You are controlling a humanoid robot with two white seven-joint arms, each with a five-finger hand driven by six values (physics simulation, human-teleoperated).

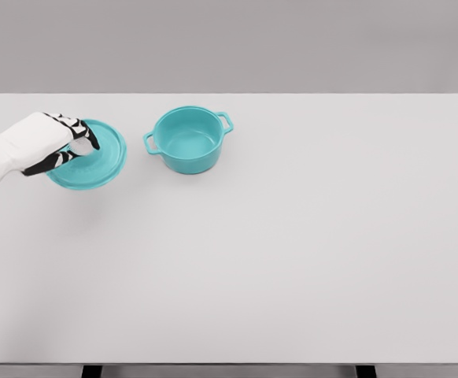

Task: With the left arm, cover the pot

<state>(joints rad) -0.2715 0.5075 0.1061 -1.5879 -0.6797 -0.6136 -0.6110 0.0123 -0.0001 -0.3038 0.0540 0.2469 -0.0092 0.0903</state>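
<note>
A teal pot [186, 140] with two side handles stands open and upright on the white table [292, 252], left of the middle near the back. Its round teal lid [103, 160] lies to the pot's left, a small gap apart from it. My left hand [79, 146] comes in from the left edge and sits over the lid's middle. Its black-and-white fingers [89, 138] curl down around the lid's centre, and the knob is hidden under them. I cannot tell whether the lid is off the table. The right arm does not show.
The table's far edge runs just behind the pot and lid. Grey wall lies beyond it.
</note>
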